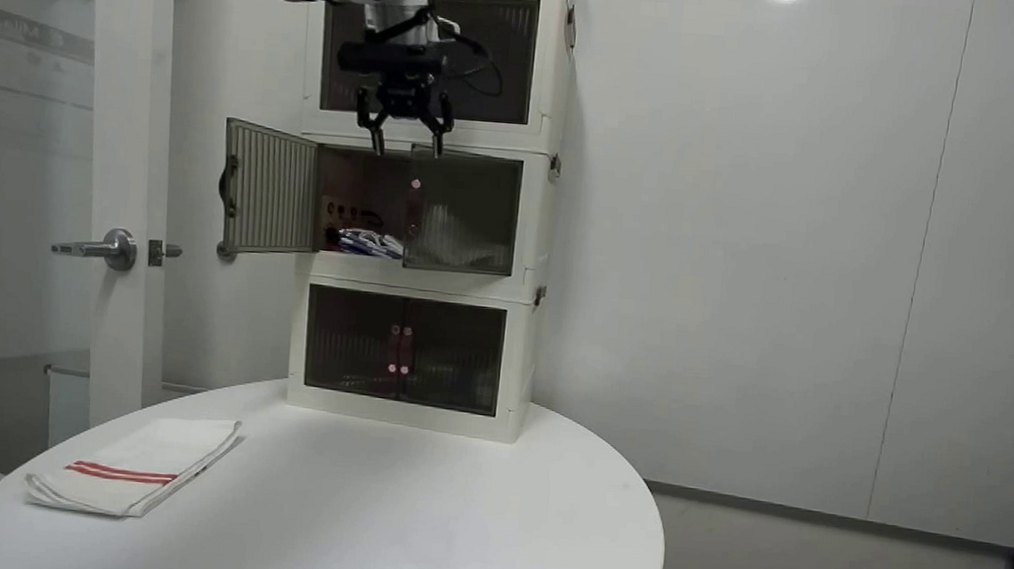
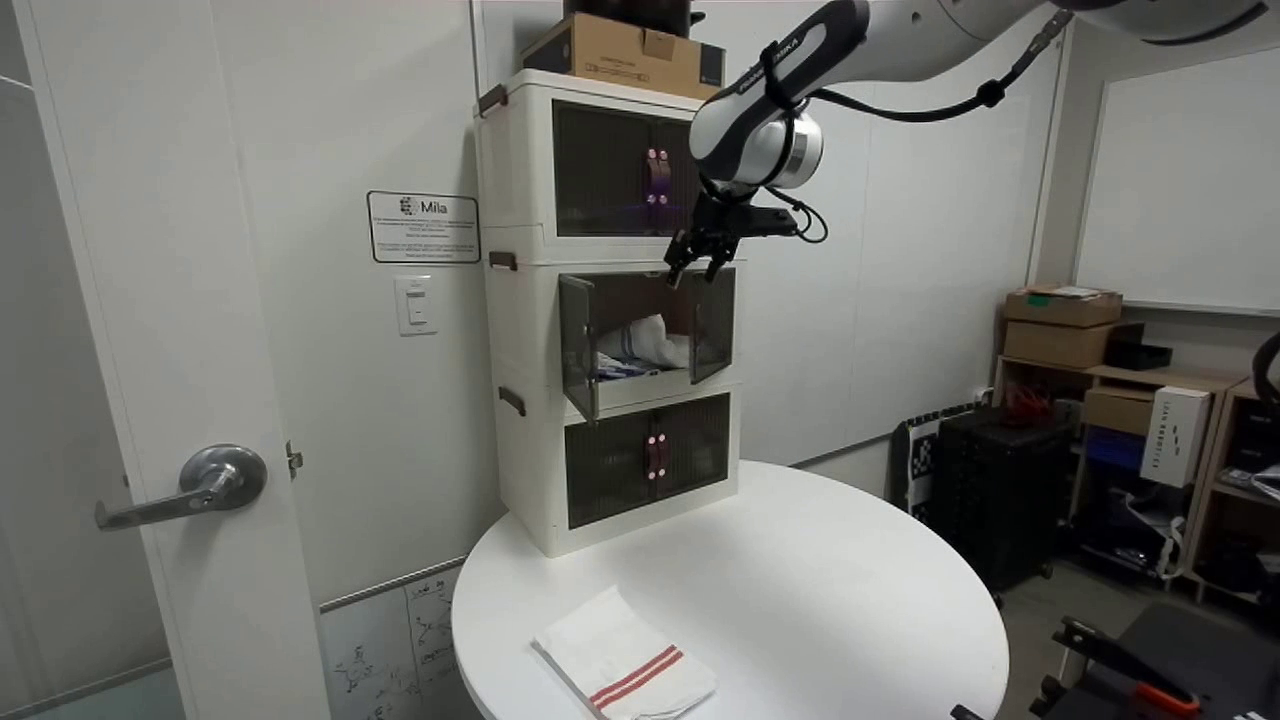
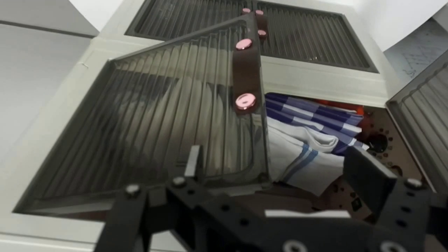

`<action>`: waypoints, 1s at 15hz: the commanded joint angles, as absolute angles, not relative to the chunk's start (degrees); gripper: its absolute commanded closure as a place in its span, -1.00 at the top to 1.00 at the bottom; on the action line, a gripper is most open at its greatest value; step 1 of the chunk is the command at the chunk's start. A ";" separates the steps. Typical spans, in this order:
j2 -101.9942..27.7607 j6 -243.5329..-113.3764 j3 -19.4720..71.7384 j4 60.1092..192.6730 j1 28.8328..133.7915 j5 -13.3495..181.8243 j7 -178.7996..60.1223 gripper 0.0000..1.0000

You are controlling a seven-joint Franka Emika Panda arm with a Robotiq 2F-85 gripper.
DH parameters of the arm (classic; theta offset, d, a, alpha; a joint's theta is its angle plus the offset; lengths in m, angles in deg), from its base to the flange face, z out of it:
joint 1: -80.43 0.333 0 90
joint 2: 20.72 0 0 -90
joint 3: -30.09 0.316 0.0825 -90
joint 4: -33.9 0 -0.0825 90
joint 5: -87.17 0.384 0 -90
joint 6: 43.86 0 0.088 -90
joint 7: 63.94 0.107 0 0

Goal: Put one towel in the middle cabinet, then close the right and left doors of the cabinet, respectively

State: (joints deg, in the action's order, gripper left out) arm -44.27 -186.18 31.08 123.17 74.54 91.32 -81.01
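The middle cabinet (image 1: 418, 276) stands with both ribbed doors open. The left door (image 1: 271, 189) is swung wide; the right door (image 1: 467, 215) is partly open and also shows in the wrist view (image 3: 168, 119). Inside lie a white towel with blue stripes (image 3: 315, 173) and a blue-and-white checked towel (image 3: 311, 113), also visible in an exterior view (image 2: 622, 369). A folded white towel with red stripes (image 1: 142, 455) lies on the table. My gripper (image 1: 408, 147) is open and empty at the upper front of the middle cabinet, with the right door's lower view corner between its fingers in the wrist view (image 3: 280, 162).
Closed cabinets stand above (image 2: 610, 170) and below (image 2: 610, 465) the middle one. A cardboard box (image 2: 630, 55) sits on top. The stack stands on a round white table (image 1: 420, 510). A room door with a lever handle (image 1: 121, 250) is beside it.
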 commanded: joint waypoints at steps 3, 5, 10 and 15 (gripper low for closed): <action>-48.49 -193.32 30.81 121.80 77.35 89.00 -75.57 1.00; -50.09 -194.99 30.69 121.17 78.13 88.58 -73.93 1.00; -53.48 -202.88 29.37 119.54 79.78 85.96 -70.08 1.00; -56.26 -207.44 28.70 116.58 80.38 84.23 -68.71 1.00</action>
State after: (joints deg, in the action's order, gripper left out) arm -53.92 -205.20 29.97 120.07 79.41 85.72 -70.58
